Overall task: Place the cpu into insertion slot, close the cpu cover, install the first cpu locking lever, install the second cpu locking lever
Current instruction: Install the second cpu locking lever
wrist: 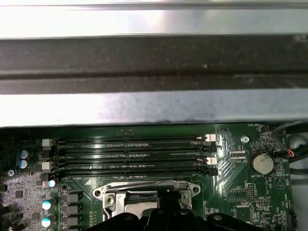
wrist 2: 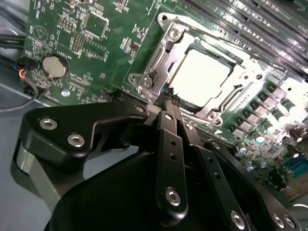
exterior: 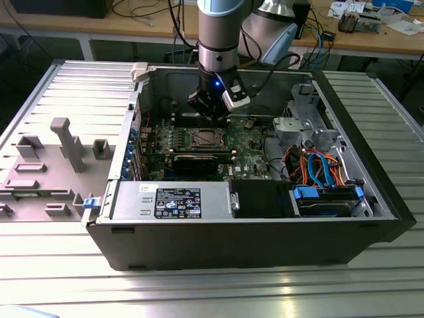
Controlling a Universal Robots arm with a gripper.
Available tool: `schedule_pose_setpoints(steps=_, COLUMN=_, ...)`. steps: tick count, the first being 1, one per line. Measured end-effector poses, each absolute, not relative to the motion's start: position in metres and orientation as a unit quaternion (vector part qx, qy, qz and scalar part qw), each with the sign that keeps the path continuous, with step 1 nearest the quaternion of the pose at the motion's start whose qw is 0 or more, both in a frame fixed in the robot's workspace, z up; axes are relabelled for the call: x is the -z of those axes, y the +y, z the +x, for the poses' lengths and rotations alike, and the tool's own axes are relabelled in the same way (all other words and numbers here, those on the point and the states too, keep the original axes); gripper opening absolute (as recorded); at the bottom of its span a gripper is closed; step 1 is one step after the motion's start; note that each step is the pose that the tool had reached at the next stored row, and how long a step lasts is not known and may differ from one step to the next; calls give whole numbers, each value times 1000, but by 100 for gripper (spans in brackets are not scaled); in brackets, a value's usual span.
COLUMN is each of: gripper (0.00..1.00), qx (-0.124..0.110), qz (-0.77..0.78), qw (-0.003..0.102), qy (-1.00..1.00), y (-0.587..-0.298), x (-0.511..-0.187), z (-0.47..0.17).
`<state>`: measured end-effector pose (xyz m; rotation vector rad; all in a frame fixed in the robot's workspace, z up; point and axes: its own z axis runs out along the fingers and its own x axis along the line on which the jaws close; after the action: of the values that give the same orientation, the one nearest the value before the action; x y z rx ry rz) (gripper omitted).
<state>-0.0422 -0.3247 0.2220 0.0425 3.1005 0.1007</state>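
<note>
Half of the cpu cover (wrist: 144,198) sat hidden behind the gripper (wrist 2: 169,96), fingers pressed together empty; cpu (wrist 2: 200,77) seated, memory slots (wrist: 130,154) at twelve o'clock.

Ribbed metal table (exterior: 278,291) under open computer case (exterior: 252,238) and grey fixture plate (exterior: 46,165).

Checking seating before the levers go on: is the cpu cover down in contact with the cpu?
Cannot tell. In the second wrist view the cpu cover frames the cpu closely, but glare hides any contact or gap at the edges.
</note>
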Motion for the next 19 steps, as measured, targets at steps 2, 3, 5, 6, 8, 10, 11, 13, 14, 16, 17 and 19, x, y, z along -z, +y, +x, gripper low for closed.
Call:
schedule_pose_setpoints(steps=2, gripper=11, qx=-31, qz=14, qw=20, qy=999, y=-326, x=-220, z=-42)
schedule_pose_setpoints(steps=3, gripper=11, qx=-30, qz=14, qw=20, qy=999, y=-326, x=-219, z=-42)
schedule_pose_setpoints(steps=5, gripper=11, qx=-29, qz=14, qw=20, qy=999, y=-327, x=-218, z=-42)
schedule_pose_setpoints(steps=6, gripper=11, qx=-29, qz=14, qw=20, qy=999, y=-327, x=-218, z=-42)
schedule_pose_setpoints(steps=8, gripper=11, qx=-29, qz=14, qw=20, qy=999, y=-327, x=-220, z=-42)
schedule_pose_setpoints(steps=10, gripper=11, qx=-29, qz=14, qw=20, qy=999, y=-328, x=-227, z=-42)
schedule_pose_setpoints(steps=11, gripper=11, qx=-29, qz=14, qw=20, qy=999, y=-328, x=-230, z=-42)
schedule_pose_setpoints(steps=13, gripper=11, qx=-29, qz=14, qw=20, qy=999, y=-330, x=-230, z=-42)
schedule_pose_setpoints(steps=14, gripper=11, qx=-29, qz=14, qw=20, qy=999, y=-331, x=-230, z=-42)
schedule_pose_setpoints(steps=16, gripper=11, qx=-29, qz=14, qw=19, qy=999, y=-338, x=-230, z=-42)
schedule_pose_setpoints(steps=17, gripper=11, qx=-29, qz=14, qw=19, qy=999, y=-341, x=-230, z=-42)
schedule_pose_setpoints(steps=19, gripper=11, qx=-29, qz=14, qw=19, qy=999, y=-344, x=-229, z=-42)
